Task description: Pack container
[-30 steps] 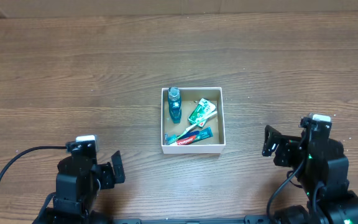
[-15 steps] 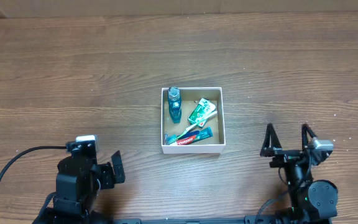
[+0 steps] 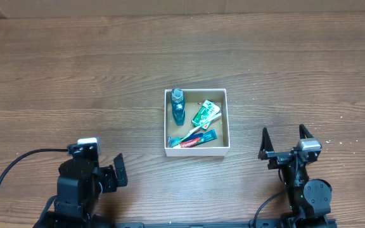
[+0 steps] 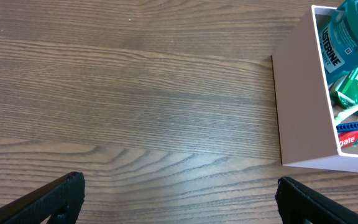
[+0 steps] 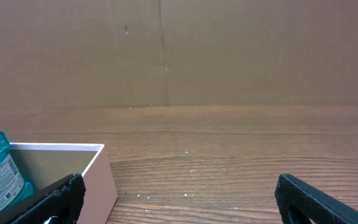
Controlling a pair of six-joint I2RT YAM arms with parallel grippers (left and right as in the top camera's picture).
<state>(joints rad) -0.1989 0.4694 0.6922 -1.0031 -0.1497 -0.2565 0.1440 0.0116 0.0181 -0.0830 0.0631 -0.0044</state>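
Right pincer [image 3: 282, 130] gapes above wood-grain table [image 3: 75, 63], brown cardboard wall [image 5: 241, 50] behind

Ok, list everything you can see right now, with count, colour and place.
table: one, brown wood, under everything
container: one, white walls, brown floor, mid-table
bottle: one, blue, container's left side
packet: one, green and white, container's right side
tube: one, red and blue, along the container's near wall
pale stick: one, between packet and tube, too small to name
cardboard wall: one, brown, behind the table
cable: one, black, near left edge
left gripper: black, open, empty
right gripper: black, open, empty
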